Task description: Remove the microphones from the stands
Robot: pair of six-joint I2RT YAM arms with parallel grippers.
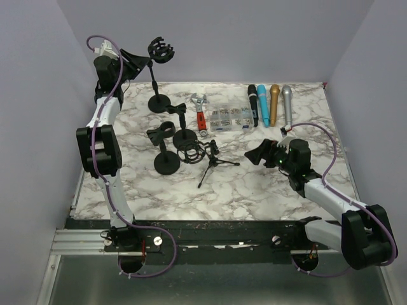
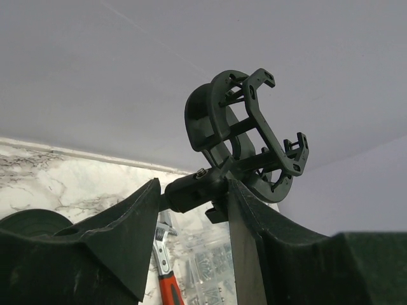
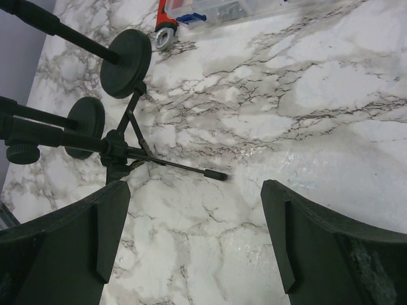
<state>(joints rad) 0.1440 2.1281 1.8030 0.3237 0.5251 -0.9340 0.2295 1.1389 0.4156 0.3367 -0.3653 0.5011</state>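
A tall black stand at the back left carries an empty black clip on top. My left gripper is raised and shut on the stand's swivel joint, just below the clip. No microphone sits in any stand. Four microphones lie side by side at the back right: black, blue, gold and silver. My right gripper is open and empty, low over the table right of a small tripod stand; in the right wrist view its fingers frame bare marble.
Two more round-base stands and a shock mount crowd the table's middle. A red-handled wrench and a clear screw box lie behind them. The tripod's leg points toward my right gripper.
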